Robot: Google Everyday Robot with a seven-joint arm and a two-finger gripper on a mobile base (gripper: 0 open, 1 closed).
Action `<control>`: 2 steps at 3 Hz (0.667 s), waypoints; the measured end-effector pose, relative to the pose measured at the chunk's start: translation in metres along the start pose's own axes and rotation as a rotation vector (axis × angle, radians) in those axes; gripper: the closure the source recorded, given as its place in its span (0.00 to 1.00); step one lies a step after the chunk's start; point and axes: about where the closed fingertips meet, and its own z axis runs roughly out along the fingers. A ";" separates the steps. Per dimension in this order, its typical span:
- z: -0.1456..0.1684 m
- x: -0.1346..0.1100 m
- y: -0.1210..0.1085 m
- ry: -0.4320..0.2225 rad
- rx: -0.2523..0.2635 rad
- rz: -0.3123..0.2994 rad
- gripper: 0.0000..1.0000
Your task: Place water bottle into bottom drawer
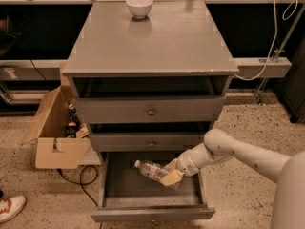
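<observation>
Cannot see base end of water bottle (pixel 148 169): covered by tan fingers (pixel 173 178) of gripper (pixel 168 173), clamped on it from the right. Arm (pixel 238 151) cut off at right frame edge. Knob of bottom drawer (pixel 124 189) hard to make out near lower edge. Bottle near-level, cap left of gripper, over the open drawer's floor, right of centre; contact with floor not discernible.

The pincer (pixel 167 174) with the water bottle (pixel 148 168) hangs over the bottom drawer (pixel 127 191) — a bowl (pixel 139 6) on the cabinet top (pixel 150 44).
</observation>
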 end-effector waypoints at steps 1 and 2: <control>0.047 0.039 -0.027 0.001 -0.001 0.050 1.00; 0.080 0.072 -0.052 0.007 0.060 0.109 1.00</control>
